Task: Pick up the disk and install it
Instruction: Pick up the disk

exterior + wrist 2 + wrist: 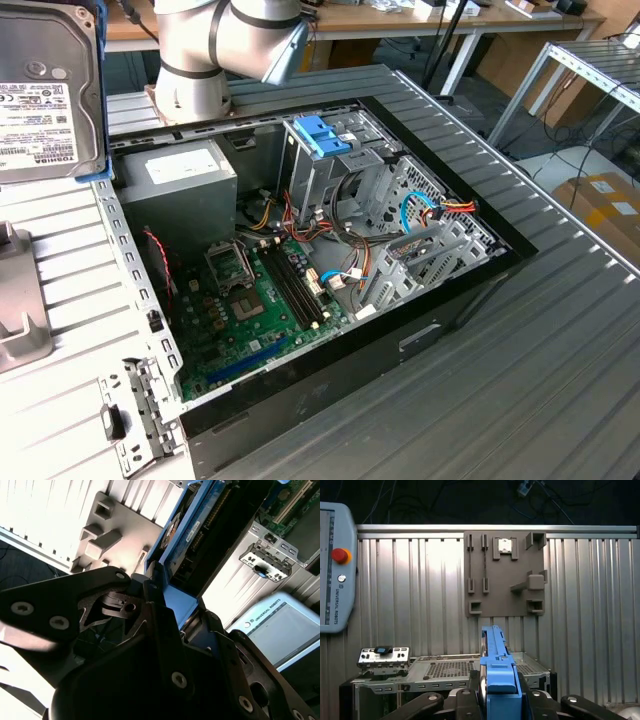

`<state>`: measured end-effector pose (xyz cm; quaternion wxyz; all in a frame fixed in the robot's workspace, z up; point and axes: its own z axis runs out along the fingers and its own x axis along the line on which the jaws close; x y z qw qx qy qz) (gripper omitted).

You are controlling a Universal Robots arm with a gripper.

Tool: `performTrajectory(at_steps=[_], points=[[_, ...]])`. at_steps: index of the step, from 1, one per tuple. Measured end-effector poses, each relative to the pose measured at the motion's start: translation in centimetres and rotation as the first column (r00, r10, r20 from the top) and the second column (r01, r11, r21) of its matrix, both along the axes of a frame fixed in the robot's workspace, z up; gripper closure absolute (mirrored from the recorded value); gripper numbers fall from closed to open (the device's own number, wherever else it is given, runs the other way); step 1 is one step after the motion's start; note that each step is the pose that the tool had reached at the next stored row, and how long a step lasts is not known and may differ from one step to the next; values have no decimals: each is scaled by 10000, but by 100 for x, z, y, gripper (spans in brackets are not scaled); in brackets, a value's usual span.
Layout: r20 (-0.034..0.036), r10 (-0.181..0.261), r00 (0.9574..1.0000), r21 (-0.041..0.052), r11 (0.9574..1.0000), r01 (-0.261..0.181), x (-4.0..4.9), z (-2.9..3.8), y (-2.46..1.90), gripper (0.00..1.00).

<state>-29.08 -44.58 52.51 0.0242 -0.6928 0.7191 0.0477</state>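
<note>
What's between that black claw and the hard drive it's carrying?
Nothing: in the first wrist view the gripper is shut directly on the disk, touching its blue bracket.

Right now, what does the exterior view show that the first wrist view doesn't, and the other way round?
Exterior view: the disk's labelled face, and the inside of the open computer case, with its motherboard, grey power-supply box and blue latch. First wrist view: the gripper shut on the disk, which stands edge-on with its blue bracket toward the camera, plus a pendant with a red button. Shared: the disk, the case, the grey fixture plate and the ribbed metal table.
</note>
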Motion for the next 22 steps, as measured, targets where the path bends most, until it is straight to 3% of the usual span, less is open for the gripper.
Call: performTrajectory(at_steps=[22], points=[[0,0,10000,-1,10000,0,84,-1,-36,63]])
